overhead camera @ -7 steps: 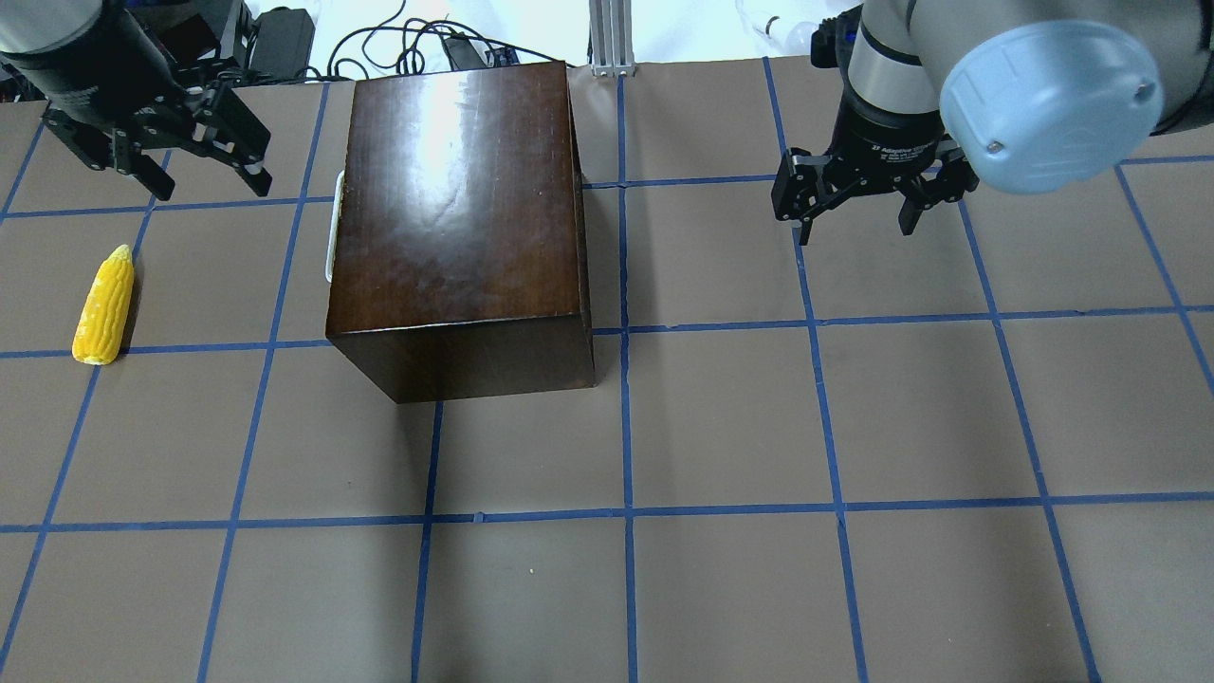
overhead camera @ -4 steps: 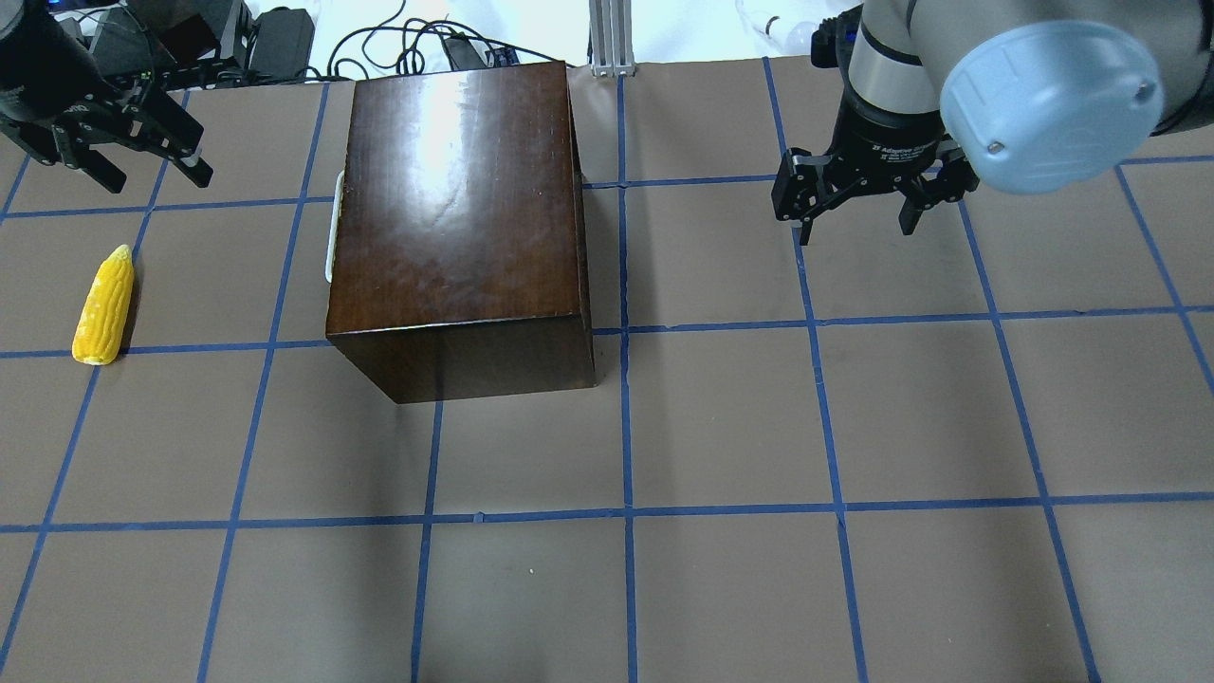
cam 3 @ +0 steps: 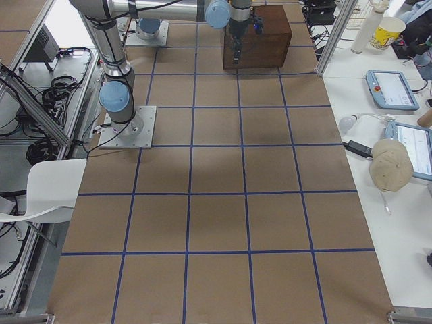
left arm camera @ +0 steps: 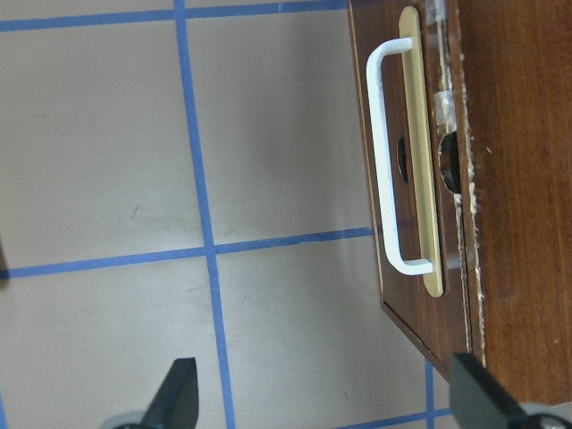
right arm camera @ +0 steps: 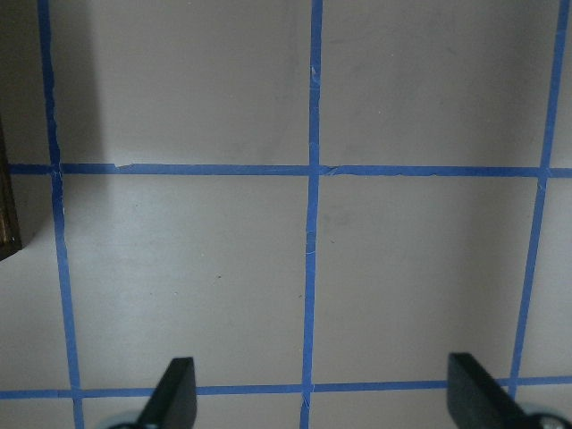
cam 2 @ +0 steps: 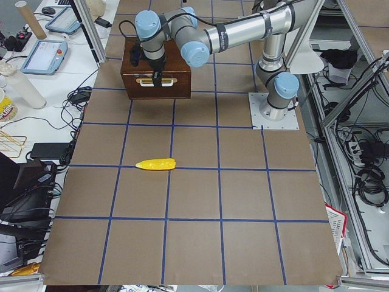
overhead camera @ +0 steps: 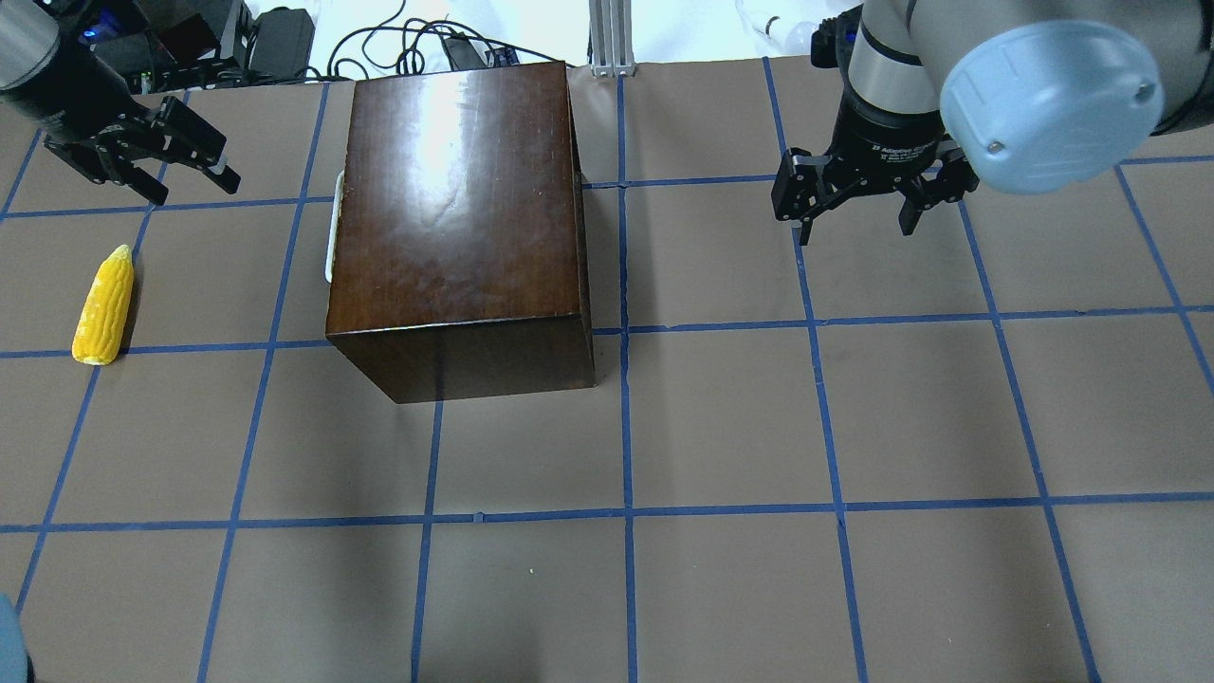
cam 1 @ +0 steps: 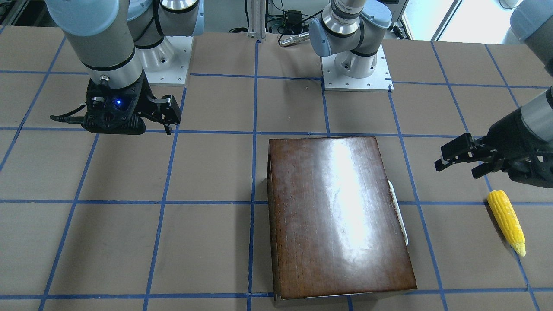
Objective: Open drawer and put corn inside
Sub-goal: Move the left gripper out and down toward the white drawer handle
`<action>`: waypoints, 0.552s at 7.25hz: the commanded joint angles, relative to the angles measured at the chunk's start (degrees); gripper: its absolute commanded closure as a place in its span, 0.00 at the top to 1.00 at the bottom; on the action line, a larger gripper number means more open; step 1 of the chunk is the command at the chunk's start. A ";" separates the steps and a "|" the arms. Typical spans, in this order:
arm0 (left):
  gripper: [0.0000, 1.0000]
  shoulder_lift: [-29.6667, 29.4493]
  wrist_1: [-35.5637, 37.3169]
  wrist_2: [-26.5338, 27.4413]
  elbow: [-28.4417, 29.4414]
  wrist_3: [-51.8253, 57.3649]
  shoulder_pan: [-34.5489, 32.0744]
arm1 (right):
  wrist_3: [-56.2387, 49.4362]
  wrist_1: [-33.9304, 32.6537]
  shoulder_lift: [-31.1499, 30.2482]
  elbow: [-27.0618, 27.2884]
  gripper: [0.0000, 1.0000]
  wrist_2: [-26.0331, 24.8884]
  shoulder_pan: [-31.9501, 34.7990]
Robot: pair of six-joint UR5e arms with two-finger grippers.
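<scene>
The dark glossy box (overhead camera: pixel 455 199) stands mid-table with its drawer shut. The drawer's brown front and whitish handle (left arm camera: pixel 393 161) face my left side; the handle also shows as a sliver in the overhead view (overhead camera: pixel 331 228). The yellow corn (overhead camera: pixel 104 305) lies on the table left of the box and also shows in the front view (cam 1: pixel 506 221). My left gripper (overhead camera: pixel 190 187) is open and empty, held above the table behind the corn and left of the handle. My right gripper (overhead camera: pixel 854 228) is open and empty, to the right of the box.
Brown table cover with a blue tape grid (overhead camera: pixel 626 512). Cables and power bricks (overhead camera: pixel 285 38) lie past the far edge. The two arm bases (cam 1: pixel 354 65) stand on the robot's side of the table.
My left gripper has moved down and to the left, then turned and come back slightly. The right gripper, corn and box have not moved.
</scene>
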 commanded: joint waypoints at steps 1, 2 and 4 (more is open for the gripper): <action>1.00 -2.33 0.91 -2.84 -0.14 -0.18 0.03 | 0.00 0.03 -0.01 0.00 1.00 0.03 0.00; 1.00 -3.47 1.78 -3.03 -0.15 0.00 0.03 | 0.00 0.03 -0.01 0.00 1.00 0.03 0.00; 1.00 -5.23 3.80 -4.43 -1.19 0.09 0.03 | 0.00 0.03 -0.01 0.00 1.00 0.03 0.00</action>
